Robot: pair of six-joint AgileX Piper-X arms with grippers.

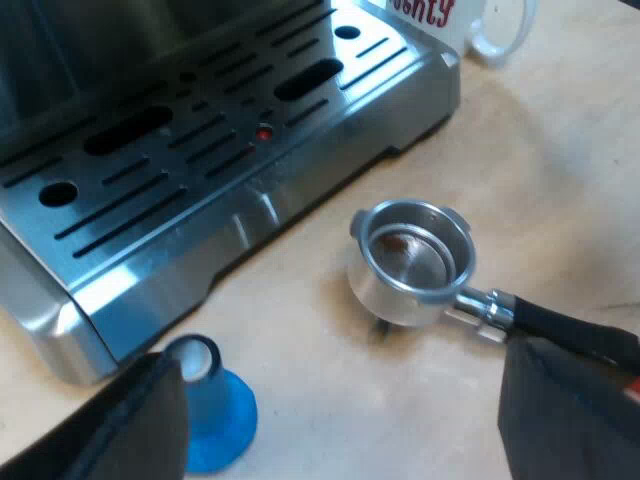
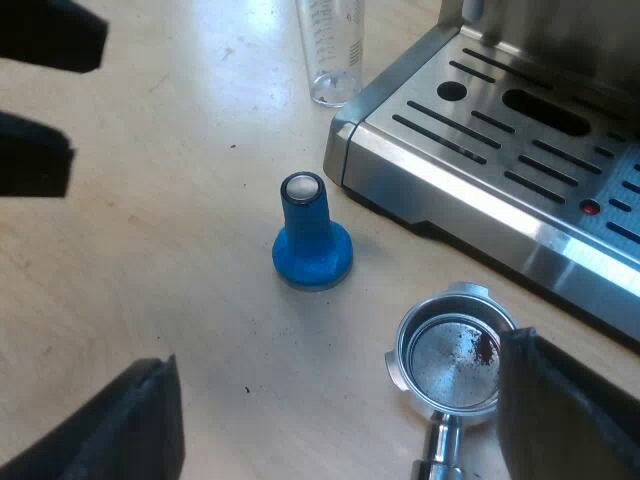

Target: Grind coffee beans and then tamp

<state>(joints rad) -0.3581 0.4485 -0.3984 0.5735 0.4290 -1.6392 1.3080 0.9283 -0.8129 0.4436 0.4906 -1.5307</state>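
Left fingers (image 1: 570, 420) apart near holder (image 1: 410, 262); mug (image 1: 497, 27) lettering red.

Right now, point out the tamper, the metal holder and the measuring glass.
blue tamper (image 2: 308, 232): right wrist view, on its stem.
metal holder (image 1: 402, 293): left wrist view, on the basket's outer wall.
measuring glass (image 2: 332, 55): right wrist view, on its clear wall.

The metal holder (image 1: 412, 262) lies loose on the tabletop (image 2: 150, 250), just off the espresso machine (image 1: 200, 150), near its front edge. Its basket faces up and is nearly empty, with a few dark specks that are probably coffee. Its dark handle (image 1: 560, 325) points away from the machine. The blue tamper (image 2: 310, 240) stands upright on its wide base near the machine's corner, apart from the holder.
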